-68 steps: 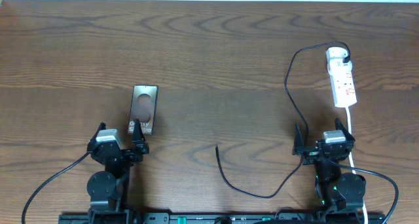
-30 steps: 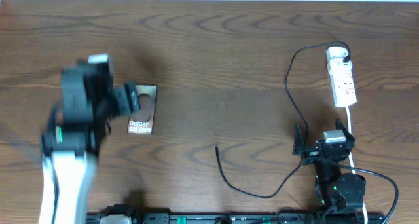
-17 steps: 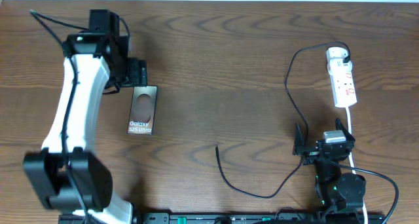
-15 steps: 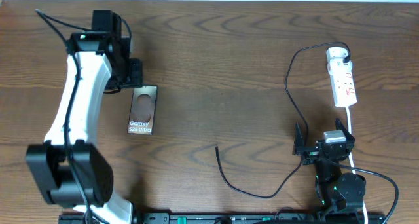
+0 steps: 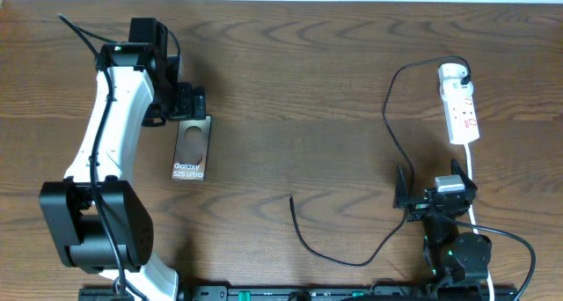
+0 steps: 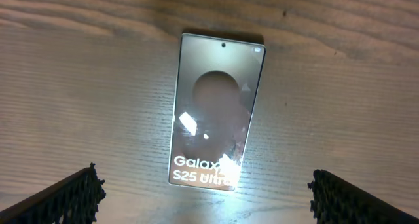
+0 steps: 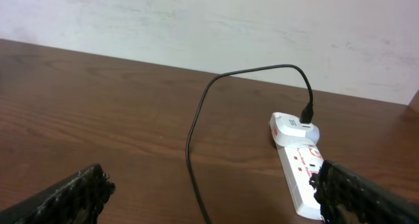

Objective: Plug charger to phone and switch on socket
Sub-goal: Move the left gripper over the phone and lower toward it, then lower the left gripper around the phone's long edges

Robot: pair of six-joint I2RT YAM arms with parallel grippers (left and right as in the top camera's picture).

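1. Brown wood table (image 5: pixel 290 90), everything lies on it.
2. Left arm (image 5: pixel 110 151) has swung out from its parked spot at the near edge and now reaches over the phone's far end.
3. Charger (image 5: pixel 384 116): thin black cable with a white adapter, plugged into the socket's far end. It loops toward the near edge, and its plug tip lies loose mid-table, well apart from the phone. It has not moved.
4. Socket (image 5: pixel 460 107): white strip with red marks, on the right side, same place.
5. Phone (image 5: pixel 193 148): dark, glossy brownish screen, white "Galaxy S25 Ultra" text at the near end, flat on the left side, unmoved.
6. Left gripper (image 5: pixel 186 104): jaws spread wide, empty, above the phone.
7. Right gripper (image 5: pixel 429 182): jaws spread wide, empty, still parked.
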